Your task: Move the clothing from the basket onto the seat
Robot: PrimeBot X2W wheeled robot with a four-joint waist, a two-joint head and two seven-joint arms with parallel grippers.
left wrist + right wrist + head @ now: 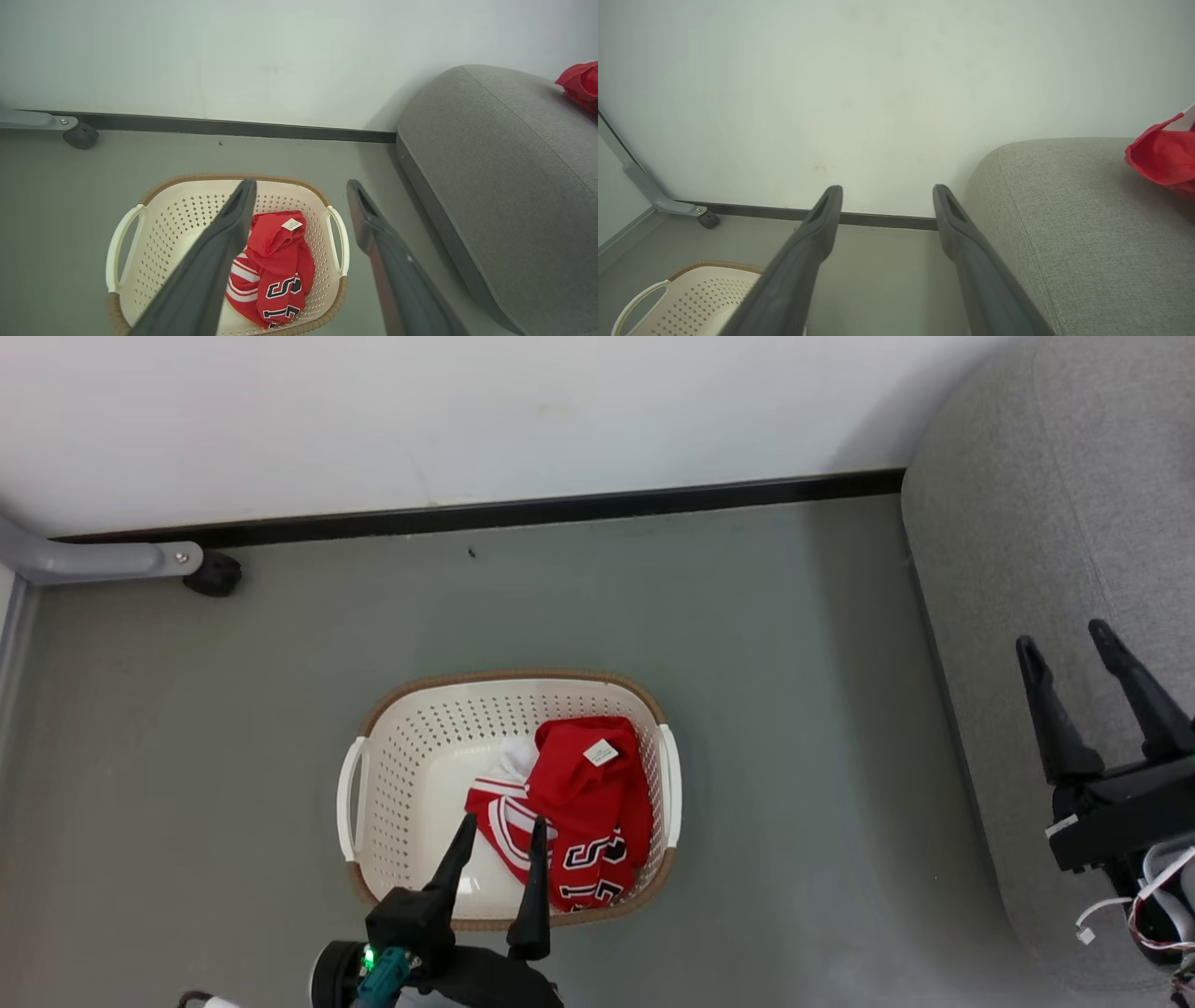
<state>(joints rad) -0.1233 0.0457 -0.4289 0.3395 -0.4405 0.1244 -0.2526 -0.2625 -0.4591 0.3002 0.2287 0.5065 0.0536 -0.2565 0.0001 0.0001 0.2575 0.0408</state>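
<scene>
The clothing (pixel 583 793) is bunched at 3 o'clock in the basket (pixel 411 737), "S" readable (tag print too small). The left pincer (pixel 504 819) is spread wide above it, the right pincer (pixel 1062 635) wide beside the seat (pixel 1027 523).
</scene>
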